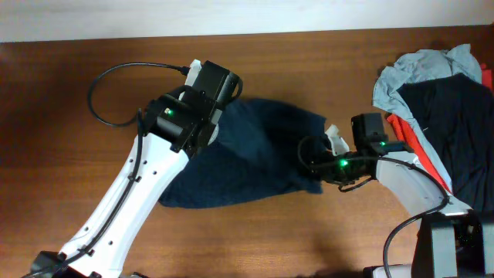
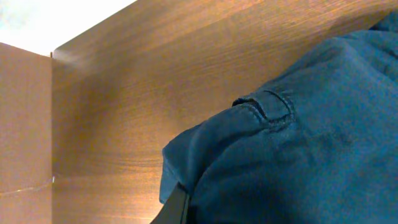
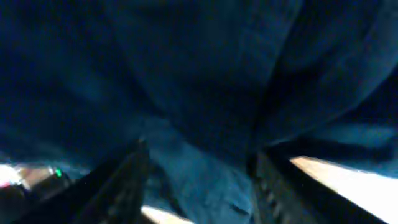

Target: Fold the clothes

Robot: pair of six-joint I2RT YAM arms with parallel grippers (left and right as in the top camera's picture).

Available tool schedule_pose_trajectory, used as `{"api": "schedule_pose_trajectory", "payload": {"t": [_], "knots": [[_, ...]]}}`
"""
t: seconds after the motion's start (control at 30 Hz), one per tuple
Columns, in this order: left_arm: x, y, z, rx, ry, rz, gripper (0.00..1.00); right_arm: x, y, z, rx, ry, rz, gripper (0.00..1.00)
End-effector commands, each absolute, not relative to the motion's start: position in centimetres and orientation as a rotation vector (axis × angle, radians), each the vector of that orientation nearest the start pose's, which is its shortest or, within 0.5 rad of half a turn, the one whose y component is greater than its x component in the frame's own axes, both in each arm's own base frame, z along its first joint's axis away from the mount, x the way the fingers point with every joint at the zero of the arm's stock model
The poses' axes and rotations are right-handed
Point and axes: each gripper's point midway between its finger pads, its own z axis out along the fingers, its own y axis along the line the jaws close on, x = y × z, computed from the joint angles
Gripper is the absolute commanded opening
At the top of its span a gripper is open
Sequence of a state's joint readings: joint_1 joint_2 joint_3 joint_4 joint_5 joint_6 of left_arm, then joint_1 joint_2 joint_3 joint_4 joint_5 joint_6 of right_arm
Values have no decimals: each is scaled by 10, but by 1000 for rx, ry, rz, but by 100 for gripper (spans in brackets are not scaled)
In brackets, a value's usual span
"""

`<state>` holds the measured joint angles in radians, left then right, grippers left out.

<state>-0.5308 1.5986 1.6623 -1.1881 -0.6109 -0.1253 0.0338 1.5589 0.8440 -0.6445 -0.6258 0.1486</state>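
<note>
Your shorts hang from the raised left jaws over mid-table, between the two arms. The left jaws sit at the shorts' edge on the left arm's side, closed on a fold of cloth that bunches over the dark finger. The right jaws are at the opposite edge. Their fingers stand apart with navy cloth filling the gap, and you cannot tell whether they pinch it. Other clothes are piled beyond the right arm.
</note>
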Motion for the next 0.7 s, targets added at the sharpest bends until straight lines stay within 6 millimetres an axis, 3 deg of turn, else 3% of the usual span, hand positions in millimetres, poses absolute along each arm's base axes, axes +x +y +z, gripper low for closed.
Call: {"api": "schedule_pose_trajectory", "payload": {"t": [0.0, 0.2, 0.43, 0.53, 0.67], "knots": [[363, -92, 264, 285, 2441, 587, 8, 280, 118, 60, 10, 2818, 1003, 43], [363, -92, 264, 284, 2441, 587, 8, 280, 117, 59, 16, 2825, 993, 36], [363, -92, 264, 285, 2442, 589, 9, 285, 109, 59, 42, 2826, 919, 12], [362, -90, 265, 284, 2440, 599, 8, 295, 99, 71, 59, 2780, 875, 7], [362, -87, 266, 281, 2437, 620, 9, 309, 82, 108, 73, 2645, 827, 6]]}}
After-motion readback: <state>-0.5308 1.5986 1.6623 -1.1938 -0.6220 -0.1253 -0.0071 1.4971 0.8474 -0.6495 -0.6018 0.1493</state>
